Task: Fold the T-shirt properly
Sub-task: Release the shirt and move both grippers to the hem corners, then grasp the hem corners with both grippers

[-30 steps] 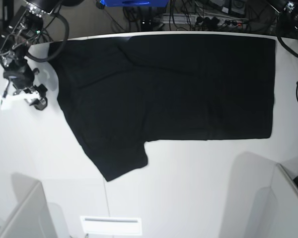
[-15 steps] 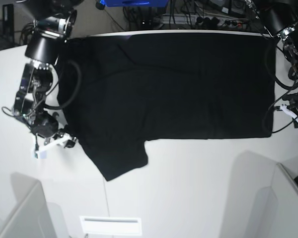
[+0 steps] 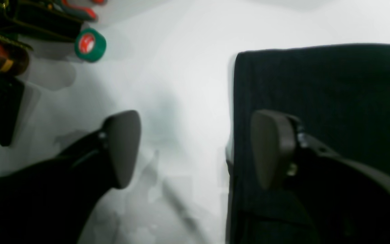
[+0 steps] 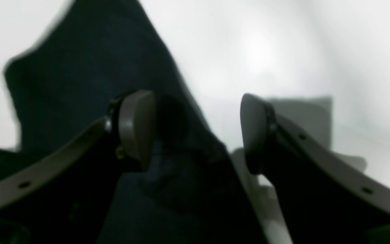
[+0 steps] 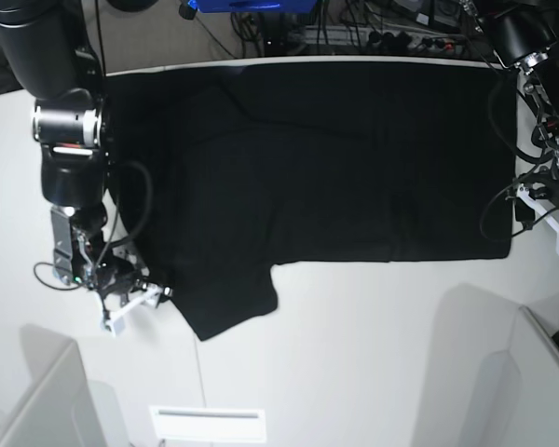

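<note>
The black T-shirt [image 5: 326, 168] lies spread flat on the white table [image 5: 373, 335], plain side up, with one sleeve [image 5: 228, 298] pointing to the near left. My right gripper [image 5: 152, 295] is open at the sleeve's left edge. In the right wrist view this gripper [image 4: 195, 130] straddles the sleeve's edge [image 4: 120, 67], one finger over cloth and one over table. My left gripper [image 5: 524, 212] is open at the shirt's near right hem corner. In the left wrist view it [image 3: 198, 149] straddles the hem edge [image 3: 317, 88]. No print shows.
A green tape roll [image 3: 90, 44] and dark tools lie off the table's right side. Cables and gear run along the far edge [image 5: 354, 33]. Grey panels stand at the near left [image 5: 47, 400] and near right [image 5: 540, 372]. A white slotted plate [image 5: 208, 424] sits at the front.
The right arm has travelled down the shirt's left side to the sleeve. The left arm has come in from the far right down to the hem corner. The shirt has not moved.
</note>
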`<state>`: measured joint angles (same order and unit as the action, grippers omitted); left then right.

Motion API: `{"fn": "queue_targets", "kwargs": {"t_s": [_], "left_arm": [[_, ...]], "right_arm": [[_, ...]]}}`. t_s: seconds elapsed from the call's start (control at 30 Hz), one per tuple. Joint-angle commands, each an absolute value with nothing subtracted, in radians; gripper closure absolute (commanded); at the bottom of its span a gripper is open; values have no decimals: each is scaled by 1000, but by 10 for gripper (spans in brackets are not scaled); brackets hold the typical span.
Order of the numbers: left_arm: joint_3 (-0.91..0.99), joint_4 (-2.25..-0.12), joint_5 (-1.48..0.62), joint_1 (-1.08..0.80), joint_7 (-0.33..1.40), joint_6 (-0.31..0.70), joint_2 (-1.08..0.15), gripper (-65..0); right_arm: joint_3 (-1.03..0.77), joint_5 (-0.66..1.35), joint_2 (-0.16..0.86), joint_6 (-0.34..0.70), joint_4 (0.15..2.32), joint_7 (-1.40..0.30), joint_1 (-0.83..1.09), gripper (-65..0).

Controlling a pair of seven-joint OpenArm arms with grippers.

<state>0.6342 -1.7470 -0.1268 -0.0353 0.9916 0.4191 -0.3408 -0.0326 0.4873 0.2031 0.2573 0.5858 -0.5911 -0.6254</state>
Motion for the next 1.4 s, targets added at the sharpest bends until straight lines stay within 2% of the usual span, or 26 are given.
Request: {"fn": "queue_targets", "kwargs": {"t_s": [0.0,0.17,0.43,0.5,0.63,0.77,1.17,1.37], "left_arm": [[639,-1764,-128,-25,972,415,-361,-513],[641,-1764,-128,-44,972,415,-361,-512],[710,-1722,-128,-30,972,415,-335,-512],[734,-1684,-128,-22,972,415,-331,-512],[745,-1593,-128,33,972,415,-331,-512],[739,-1527,-128,82,969,415,-331,-512],[734,-1168,-119,323,912,418,-335,-512],[572,-970,-127,392,805,418,-386,-512]], "right_arm": [[-15,498,217,268,564,-553,-687,-372],[90,498,200,268,429,-463,-734,-372],[107,498,174,269,429,-466,-720,-353],[108,498,171,269,429,-464,-719,-296],[108,498,170,269,429,-461,-717,-134],[108,498,170,269,429,-460,-717,0],[99,498,170,265,429,-460,-717,0],[102,498,171,265,429,-460,-717,0]]}}
